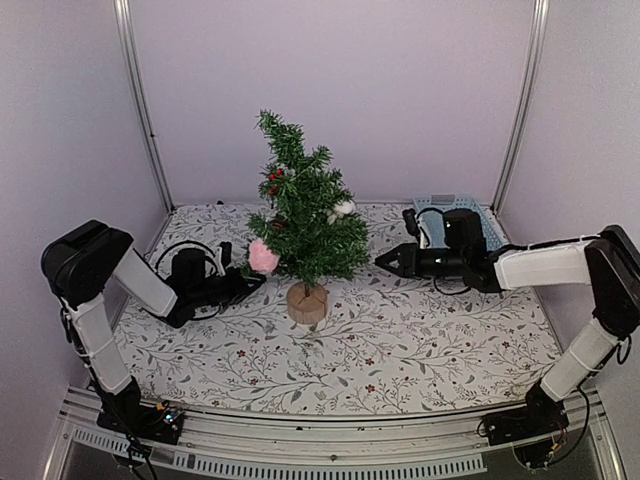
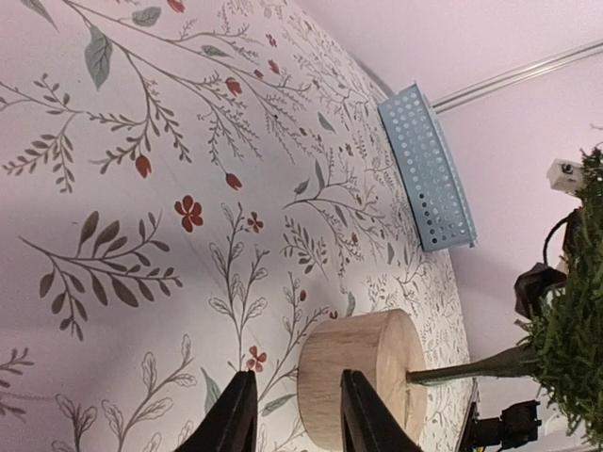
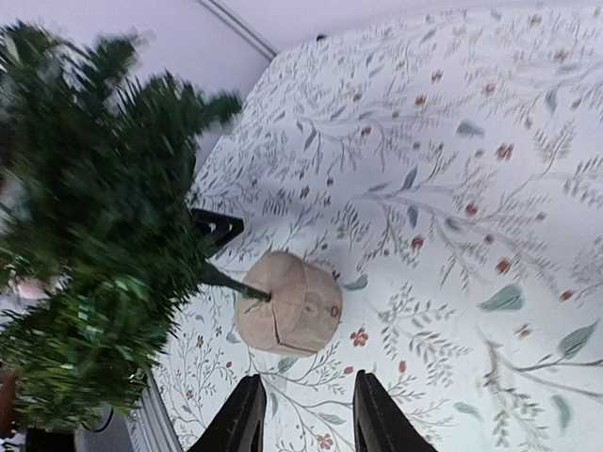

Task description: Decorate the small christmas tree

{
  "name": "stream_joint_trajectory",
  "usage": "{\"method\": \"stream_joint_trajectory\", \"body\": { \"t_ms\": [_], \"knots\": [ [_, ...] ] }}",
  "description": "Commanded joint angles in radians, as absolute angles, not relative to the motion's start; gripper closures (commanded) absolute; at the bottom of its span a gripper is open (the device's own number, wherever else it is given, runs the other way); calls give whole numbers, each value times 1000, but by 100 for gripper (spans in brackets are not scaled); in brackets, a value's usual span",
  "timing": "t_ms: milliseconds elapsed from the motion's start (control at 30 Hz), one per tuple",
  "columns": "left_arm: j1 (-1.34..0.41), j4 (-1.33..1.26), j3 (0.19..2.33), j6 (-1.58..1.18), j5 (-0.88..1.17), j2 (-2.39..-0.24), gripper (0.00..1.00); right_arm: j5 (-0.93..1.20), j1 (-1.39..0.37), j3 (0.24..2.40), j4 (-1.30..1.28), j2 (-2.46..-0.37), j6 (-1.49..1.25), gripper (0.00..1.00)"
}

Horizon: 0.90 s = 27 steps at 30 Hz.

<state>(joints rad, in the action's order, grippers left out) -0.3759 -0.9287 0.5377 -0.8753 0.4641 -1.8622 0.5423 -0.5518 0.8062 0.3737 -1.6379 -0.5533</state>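
Observation:
The small christmas tree [image 1: 302, 210] stands upright mid-table on its pale wooden stump [image 1: 307, 303]. It carries a pink pom-pom [image 1: 263, 257] on the lower left, a white ornament [image 1: 343, 209] on the right and red berries [image 1: 274, 177]. My left gripper [image 1: 254, 282] lies low, just left of the stump; its fingers [image 2: 236, 414] are apart and empty, with the stump [image 2: 363, 372] just ahead. My right gripper [image 1: 387, 262] is right of the tree, open and empty; its fingers [image 3: 243, 419] point at the stump [image 3: 290, 303] and the foliage [image 3: 85, 235].
A blue perforated basket [image 1: 478, 217] sits at the back right behind the right arm; it also shows in the left wrist view [image 2: 426, 169]. The floral tablecloth [image 1: 400, 340] covers the table. Walls and metal posts [image 1: 140, 100] enclose the back and sides.

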Motion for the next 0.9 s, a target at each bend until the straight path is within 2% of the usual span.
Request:
{"method": "stream_joint_trajectory", "body": {
  "t_ms": [0,100,267,500,867],
  "knots": [
    [-365,-876,529,-831,451,-1790,68,458,-413,932,66,-1458,-344,64],
    [-365,-866,524,-832,449,-1767,68,421,-291,1052,-103,-1451,-240,62],
    [-365,-861,520,-845,452,-1735,68,326,-177,1219,-301,-1555,-115,61],
    [-364,-811,531,-821,453,-1690,67,336,-82,1264,-366,-1734,-52,61],
    [-364,-797,535,-815,449,-1674,66,215,-74,1359,-375,-1950,-23,61]
  ]
}}
